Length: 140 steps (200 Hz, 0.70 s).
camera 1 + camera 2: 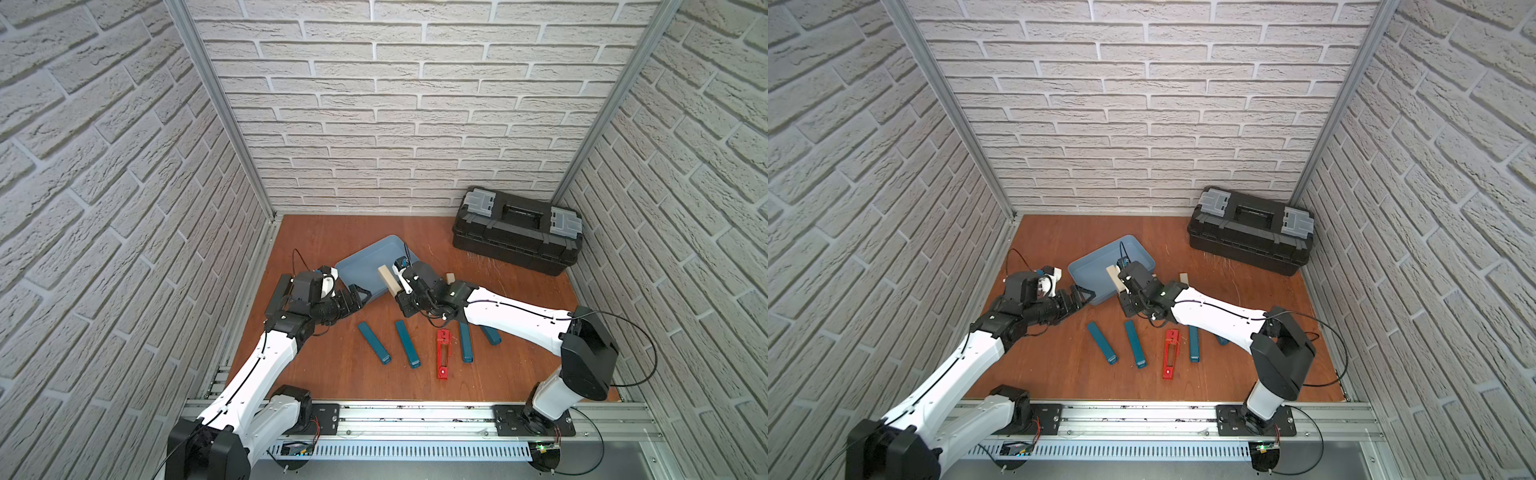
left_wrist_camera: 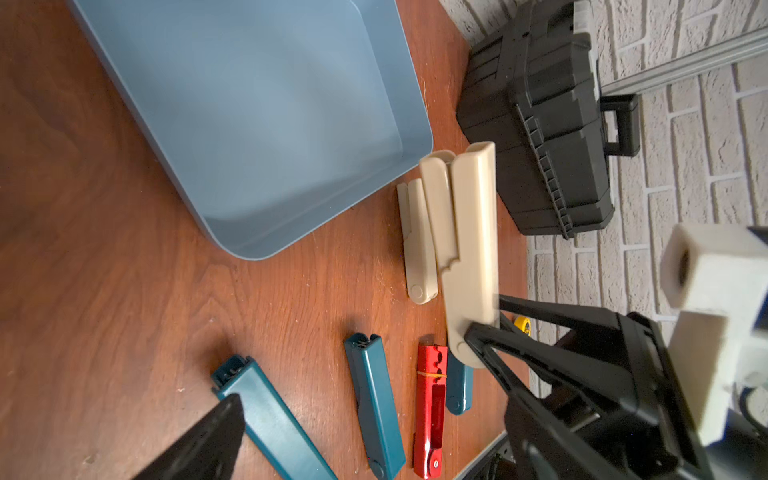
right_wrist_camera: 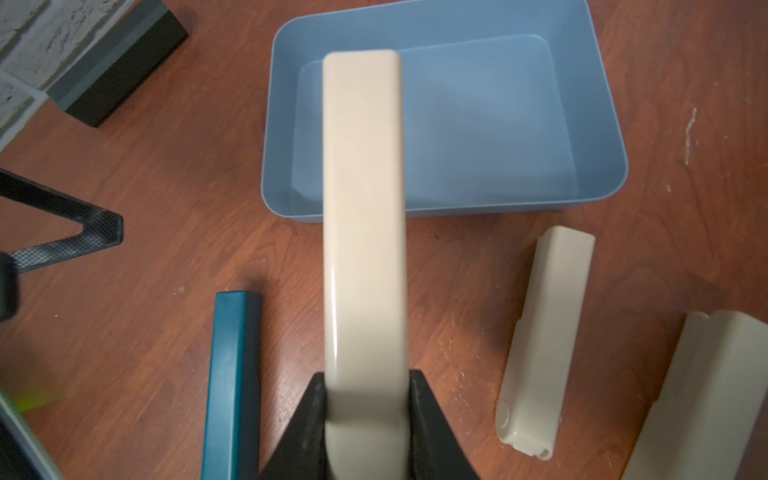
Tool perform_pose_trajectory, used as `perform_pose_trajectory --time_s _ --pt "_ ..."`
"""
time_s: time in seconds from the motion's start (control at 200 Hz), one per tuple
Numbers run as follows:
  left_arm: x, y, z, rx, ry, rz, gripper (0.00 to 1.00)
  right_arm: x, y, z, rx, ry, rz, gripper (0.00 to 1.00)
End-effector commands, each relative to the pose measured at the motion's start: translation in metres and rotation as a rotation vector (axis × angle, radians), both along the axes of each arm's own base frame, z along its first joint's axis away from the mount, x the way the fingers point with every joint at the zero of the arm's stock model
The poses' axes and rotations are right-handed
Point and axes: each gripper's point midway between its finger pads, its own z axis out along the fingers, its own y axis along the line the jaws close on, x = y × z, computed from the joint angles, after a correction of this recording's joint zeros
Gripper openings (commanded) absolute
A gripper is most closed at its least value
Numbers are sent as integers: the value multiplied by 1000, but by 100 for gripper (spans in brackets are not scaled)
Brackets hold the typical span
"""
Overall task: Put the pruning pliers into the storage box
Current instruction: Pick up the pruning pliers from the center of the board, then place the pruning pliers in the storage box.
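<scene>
The right gripper (image 3: 365,399) has its black fingers pinched onto one end of a beige pruning pliers (image 3: 363,187), a smooth, glossy plastic bar with softly rounded edges. The bar's free end reaches out over the near wall of the storage box (image 3: 478,124). That box is a shallow light blue plastic tray, matt, with rounded corners and low walls. It sits askew about the middle of the table (image 1: 332,374), whose reddish wood grain is scuffed with pale scratches. The left gripper (image 1: 360,297) is close by the box's near left corner, its triangular lattice fingers spread wide with nothing between them. Whether it touches the wall I cannot tell.

Now the count. There are three beige pieces in all: the held one, a second beige bar (image 3: 540,345) and a third beige bar (image 3: 715,395), both lying on the wood off the box's near right corner. Four teal pliers (image 1: 374,343) (image 1: 407,344) (image 1: 466,343) (image 1: 491,334), slim and square-edged, lie in a loose row toward the table's near edge, the last partly under the right arm. Among them is one red pliers (image 1: 443,353) — thinner, shiny and slotted. One toolbox (image 1: 515,241), ribbed black plastic with two grey latches, stands in the far right corner.
</scene>
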Motion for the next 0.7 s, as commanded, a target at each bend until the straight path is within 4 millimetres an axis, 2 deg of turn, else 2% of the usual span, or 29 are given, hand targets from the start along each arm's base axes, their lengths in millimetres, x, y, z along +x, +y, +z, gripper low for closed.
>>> perform_pose_trajectory --time_s 0.0,0.14,0.575,0.64,0.655,0.695 --pt "7 10 11 -19 -6 32 98 3 18 3 9 1 59 3" --pt "15 22 12 -29 3 74 98 11 34 1 19 18 94 3" --pt "30 41 13 -54 2 123 98 37 77 0 44 22 173 3" --pt "32 43 13 -54 1 130 98 41 83 6 55 8 179 2" --pt "33 44 13 -54 1 132 98 43 84 -5 41 22 180 3" --pt "34 46 13 -53 -1 137 98 46 87 -9 38 25 184 3"
